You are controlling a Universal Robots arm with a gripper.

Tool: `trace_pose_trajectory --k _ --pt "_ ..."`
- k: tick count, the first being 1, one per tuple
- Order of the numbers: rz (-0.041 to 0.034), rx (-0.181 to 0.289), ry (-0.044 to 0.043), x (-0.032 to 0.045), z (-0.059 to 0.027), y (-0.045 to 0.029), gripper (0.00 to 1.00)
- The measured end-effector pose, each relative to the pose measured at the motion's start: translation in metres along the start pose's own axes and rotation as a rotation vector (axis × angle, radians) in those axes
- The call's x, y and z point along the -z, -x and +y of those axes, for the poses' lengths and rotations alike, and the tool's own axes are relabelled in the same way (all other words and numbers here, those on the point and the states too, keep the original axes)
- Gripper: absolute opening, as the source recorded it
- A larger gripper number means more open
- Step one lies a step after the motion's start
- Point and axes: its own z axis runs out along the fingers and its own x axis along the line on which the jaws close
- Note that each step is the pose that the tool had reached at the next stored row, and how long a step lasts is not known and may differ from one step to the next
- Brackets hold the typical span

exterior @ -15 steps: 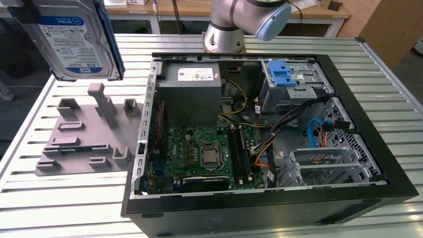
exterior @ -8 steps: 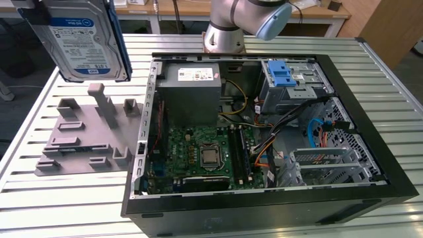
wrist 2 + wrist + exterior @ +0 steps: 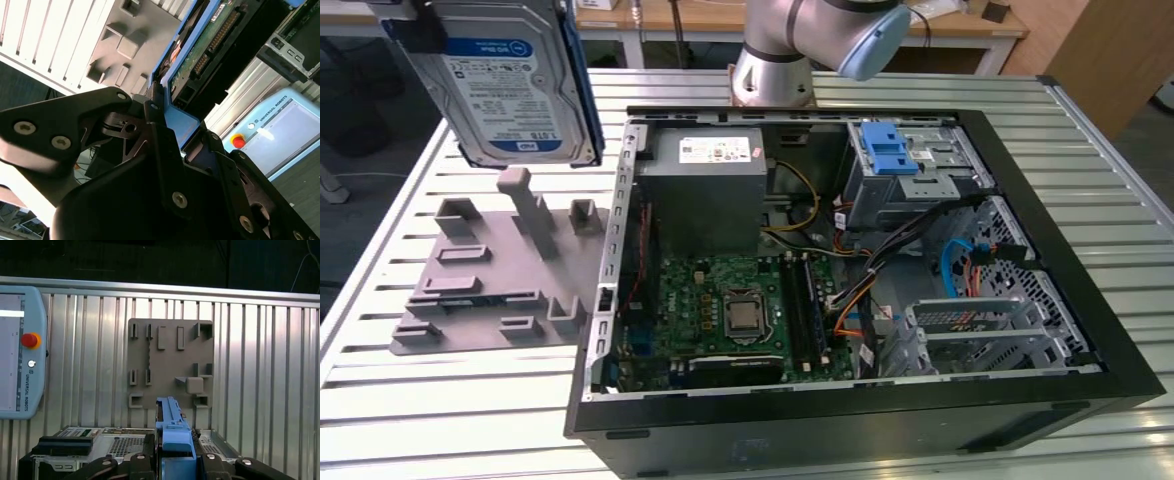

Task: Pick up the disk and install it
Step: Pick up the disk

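Item: disk [image 3: 507,85], a silver hard drive in a blue carrier frame, upright at upper left of the exterior view, raised above the grey fixture plate [image 3: 480,270]. 
Holder: gripper [image 3: 175,445], in the first wrist view clamped on the carrier's edge. 
Nearby: open computer case [image 3: 854,430], centre-right on the slatted metal table [image 3: 454,400].

I see a metal table [image 3: 440,400] made of long silver slats. A flat grey plate [image 3: 487,290] with little pegs lies on it, below my claw [image 3: 175,445]. A big open computer box [image 3: 854,420] sits just beside the plate. A screen pad [image 3: 20,350] lies off to the claw's side.
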Motion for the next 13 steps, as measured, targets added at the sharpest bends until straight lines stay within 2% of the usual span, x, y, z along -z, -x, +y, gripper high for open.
trace_pose_trajectory --k 7,13 --pt "0.0001 0.000 0.0000 0.0005 -0.0107 -0.0025 0.37" --pt "0.0001 0.000 0.0000 0.0007 -0.0166 -0.0048 0.37"
